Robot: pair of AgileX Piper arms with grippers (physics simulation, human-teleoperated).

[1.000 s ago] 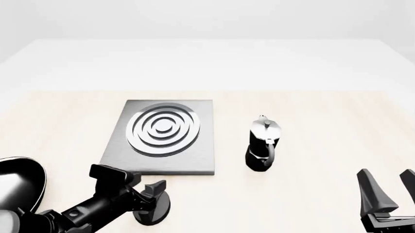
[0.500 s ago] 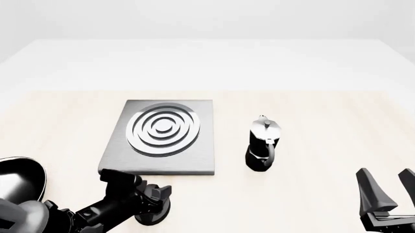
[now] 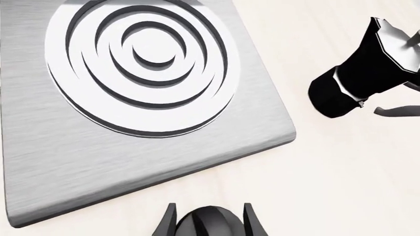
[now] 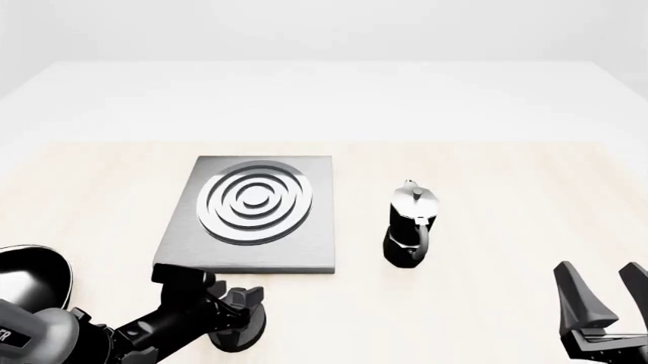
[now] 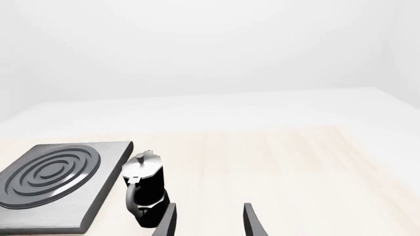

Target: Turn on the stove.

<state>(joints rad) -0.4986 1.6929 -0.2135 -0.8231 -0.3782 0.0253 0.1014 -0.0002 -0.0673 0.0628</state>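
Observation:
The stove (image 4: pixel 253 212) is a flat slab of brushed grey metal with a round burner of silver rings, left of the table's centre. It also shows in the left wrist view (image 3: pixel 39 147) and the right wrist view (image 5: pixel 59 177). A small black dial (image 4: pixel 241 334) sits on the table just in front of the stove's near edge. My left gripper (image 4: pixel 239 307) is down at the dial, with its fingers on either side of it (image 3: pixel 208 223) at the same spread as my open right gripper. My right gripper (image 4: pixel 602 269) is open and empty at the near right.
A black-and-silver coffee pot (image 4: pixel 410 227) stands upright to the right of the stove, apart from it, and shows in both wrist views (image 3: pixel 357 78) (image 5: pixel 143 189). The light wood table (image 4: pixel 506 174) reaches back to a white surface.
My left gripper has come down and back from above the dial to sit around it. The right arm, the stove and the pot have not moved.

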